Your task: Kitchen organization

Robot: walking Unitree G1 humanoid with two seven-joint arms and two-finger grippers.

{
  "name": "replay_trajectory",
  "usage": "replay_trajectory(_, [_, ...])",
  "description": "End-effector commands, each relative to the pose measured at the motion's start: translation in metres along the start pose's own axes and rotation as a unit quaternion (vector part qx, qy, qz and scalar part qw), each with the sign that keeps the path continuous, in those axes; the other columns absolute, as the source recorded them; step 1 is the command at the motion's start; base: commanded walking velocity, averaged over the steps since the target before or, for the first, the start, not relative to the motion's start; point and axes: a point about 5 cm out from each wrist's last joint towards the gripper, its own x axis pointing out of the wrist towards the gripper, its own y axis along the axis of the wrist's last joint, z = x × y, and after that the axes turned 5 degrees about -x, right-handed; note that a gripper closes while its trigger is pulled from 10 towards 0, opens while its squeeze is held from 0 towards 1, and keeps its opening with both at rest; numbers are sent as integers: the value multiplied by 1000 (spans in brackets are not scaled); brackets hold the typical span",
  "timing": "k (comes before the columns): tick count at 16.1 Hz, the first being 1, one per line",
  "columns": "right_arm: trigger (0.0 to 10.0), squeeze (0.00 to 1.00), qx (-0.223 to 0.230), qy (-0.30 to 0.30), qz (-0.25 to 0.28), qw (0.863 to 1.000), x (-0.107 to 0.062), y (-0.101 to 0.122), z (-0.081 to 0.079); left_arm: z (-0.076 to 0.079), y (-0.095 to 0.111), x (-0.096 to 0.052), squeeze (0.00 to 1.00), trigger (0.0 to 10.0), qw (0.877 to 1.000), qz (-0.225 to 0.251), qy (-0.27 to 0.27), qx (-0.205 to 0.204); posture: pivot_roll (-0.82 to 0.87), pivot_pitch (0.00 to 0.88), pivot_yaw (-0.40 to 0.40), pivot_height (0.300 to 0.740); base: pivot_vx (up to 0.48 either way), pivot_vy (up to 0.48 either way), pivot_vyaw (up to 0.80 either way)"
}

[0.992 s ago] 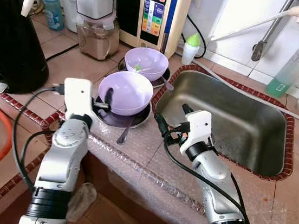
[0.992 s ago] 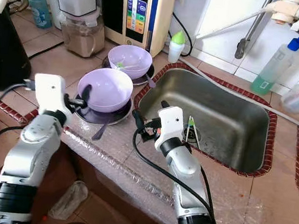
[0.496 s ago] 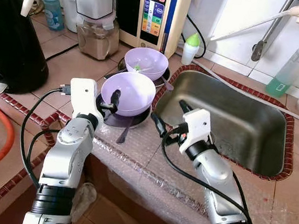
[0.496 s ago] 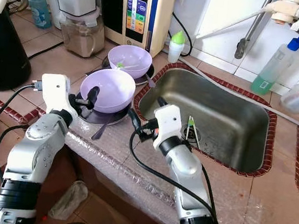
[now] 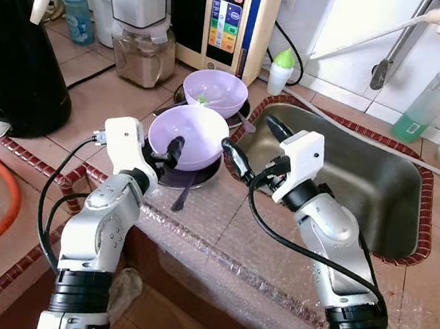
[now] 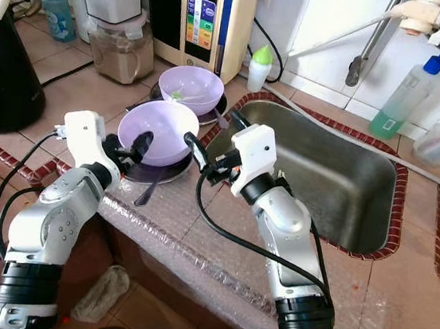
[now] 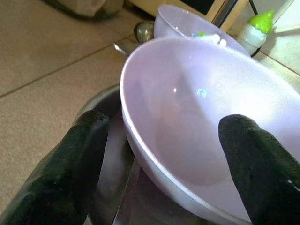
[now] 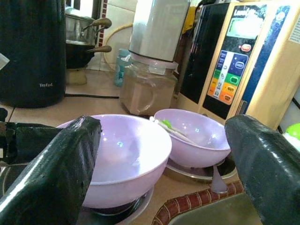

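Now our left gripper [image 5: 172, 147] straddles the near bowl's rim, still open; our right gripper [image 5: 247, 150] hangs spread beside it; next, lift toward the sink [image 5: 377, 192]

Sink [image 5: 377, 192] basin open; far bowl [image 5: 215, 92], blender [image 5: 143, 35] crowd near bowl [image 5: 188, 132].

Before us, a tan tiled tabletop [image 5: 92, 93] with a red-brown brick edge carries a black kettle [image 5: 13, 51], a blender jar [image 5: 144, 51], a water purifier [image 5: 226, 17], two dark plates [image 5: 166, 176] bearing lilac bowls [image 5: 188, 132], and a green-capped bottle [image 5: 281, 69] beside the sunken steel sink [image 5: 361, 190].
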Motion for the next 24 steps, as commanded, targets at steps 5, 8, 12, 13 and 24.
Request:
replay_trajectory(5, [10000, 0, -18, 32, -10, 999, -4, -3, -10, 4, -3, 1, 0, 0, 999, -27, -16, -26, 23, 2, -19, 740, 0, 0, 0])
replay_trajectory(8, [10000, 0, -21, 36, -15, 999, -6, -6, -13, 3, -1, 0, 0, 0, 999, -24, -11, -29, 23, 2, -20, 740, 0, 0, 0])
replay_trajectory(12, [10000, 0, -26, 39, -17, 999, -6, -8, -15, 2, 0, -1, 0, 0, 999, -23, -3, -33, 24, 5, -20, 740, 0, 0, 0])
replay_trajectory(13, [10000, 0, -26, 39, -18, 999, -6, -8, -16, 1, 0, -1, 0, 0, 999, -22, -1, -34, 24, 5, -20, 740, 0, 0, 0])
replay_trajectory(24, [10000, 0, -27, 41, -17, 999, -5, -8, -16, 4, 10, -3, 0, 0, 999, 6, 5, -38, 24, 8, -24, 740, 0, 0, 0])
